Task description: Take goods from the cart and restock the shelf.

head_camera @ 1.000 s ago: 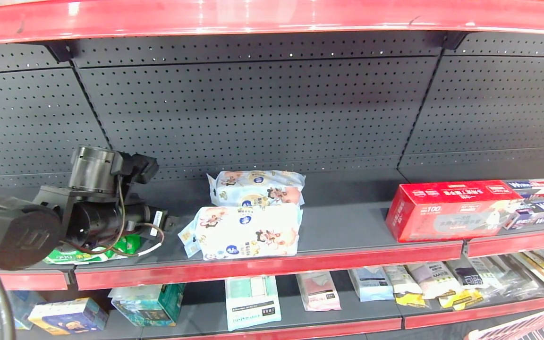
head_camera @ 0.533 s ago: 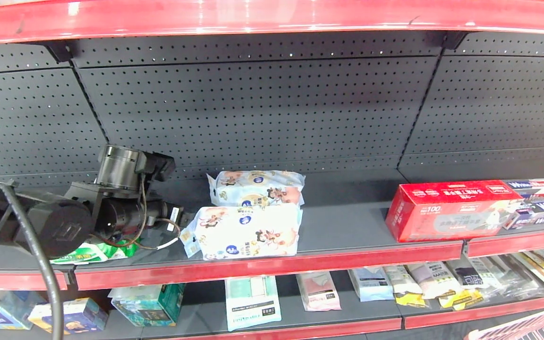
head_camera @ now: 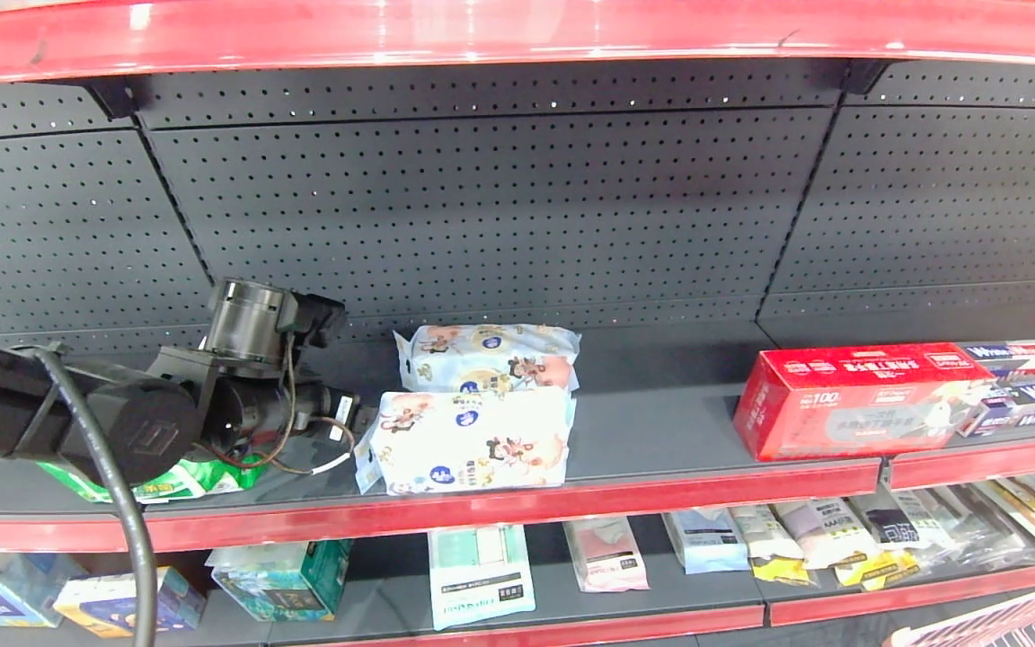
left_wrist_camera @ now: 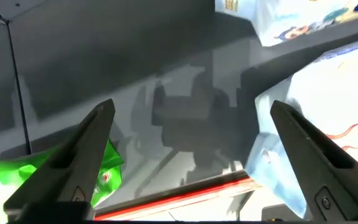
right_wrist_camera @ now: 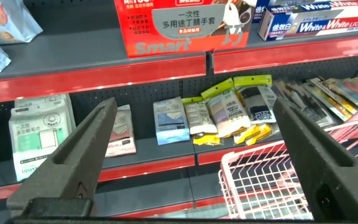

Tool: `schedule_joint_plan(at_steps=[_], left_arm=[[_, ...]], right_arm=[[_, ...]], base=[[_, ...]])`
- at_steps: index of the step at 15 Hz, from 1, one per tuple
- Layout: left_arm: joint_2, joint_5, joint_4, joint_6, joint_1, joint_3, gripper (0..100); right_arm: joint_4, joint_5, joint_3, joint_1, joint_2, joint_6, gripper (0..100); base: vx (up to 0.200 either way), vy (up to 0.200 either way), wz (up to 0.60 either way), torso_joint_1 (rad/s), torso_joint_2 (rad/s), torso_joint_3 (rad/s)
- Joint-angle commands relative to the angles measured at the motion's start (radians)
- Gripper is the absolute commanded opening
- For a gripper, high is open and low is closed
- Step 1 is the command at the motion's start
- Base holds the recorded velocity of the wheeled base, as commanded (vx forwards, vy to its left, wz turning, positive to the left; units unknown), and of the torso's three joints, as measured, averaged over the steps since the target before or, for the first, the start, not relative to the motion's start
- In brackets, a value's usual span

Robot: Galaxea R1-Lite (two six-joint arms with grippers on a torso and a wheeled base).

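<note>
left gripper (left_wrist_camera: pixel 192 107): fingers spread wide, nothing between them. You'll find it low over the shelf (head_camera: pixel 661 422), between the green pack (left_wrist_camera: pixel 17 177) and the front wipes pack (head_camera: pixel 468 440).
green pack: lies flat at the shelf's front edge, partly under the left arm. Can't tell whether a finger touches it.
wipes: front wipes pack sits at the lip, with the rear wipes pack (head_camera: pixel 486 355) just behind it, touching.
right gripper (right_wrist_camera: pixel 194 102): fingers apart, empty, out in front of the lower shelf (right_wrist_camera: pixel 148 157) and above the cart (right_wrist_camera: pixel 278 180).
cart: pink wire basket, on the robot's right, below the shelves.
red box (head_camera: pixel 850 400): same shelf as your wipes, well apart to the right, with blue-and-white boxes (head_camera: pixel 1021 377) beside it.
</note>
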Motion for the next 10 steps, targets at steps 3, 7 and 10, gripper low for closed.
schedule_joint_plan(at_steps=[3,7,10], left_arm=[[0.01,0.014,0.0,-0.001,-0.015,-0.018,100],[0.017,0.018,0.001,-0.001,-0.035,-0.024,100],[0.019,0.018,0.003,-0.001,-0.044,-0.024,100]], right_arm=[[0.0,0.0,-0.001,0.0,0.002,0.0,100],[0.0,0.0,-0.001,0.0,0.002,0.0,100],[0.0,0.0,-0.001,0.0,0.002,0.0,100]], base=[[0.0,0.0,0.0,0.0,0.0,0.0],[0.0,0.0,0.0,0.0,0.0,0.0],[0.0,0.0,0.0,0.0,0.0,0.0]])
